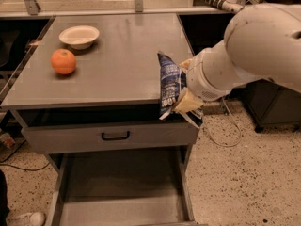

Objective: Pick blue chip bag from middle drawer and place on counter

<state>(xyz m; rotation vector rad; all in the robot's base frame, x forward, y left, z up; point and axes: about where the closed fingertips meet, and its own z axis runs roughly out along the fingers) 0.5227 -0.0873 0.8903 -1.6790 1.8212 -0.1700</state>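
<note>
**Blue chip bag held at the counter's front right corner**

Nearest the camera: the middle drawer (122, 192) stands pulled out, its flat grey floor bare. A white shoe (27, 218) shows at the lower left on the speckled floor (244, 173).

Above the open drawer: a closed upper drawer front (70, 138) with a black loop handle (115, 135).

At the cabinet's front right corner: the gripper (182, 100) is clamped on the blue chip bag (168, 81), with one tan finger pad (189, 102) pressed against the bag's right side. The bag stands roughly upright. Its top rises above the counter (117, 69) and its lower end hangs below the counter's front edge. Whether the bag touches the counter cannot be told. The white arm (254, 46) comes in from the right.

Further back on the counter, left side: an orange (63, 61), and just behind it a white bowl (80, 36). Both sit well apart from the bag.
</note>
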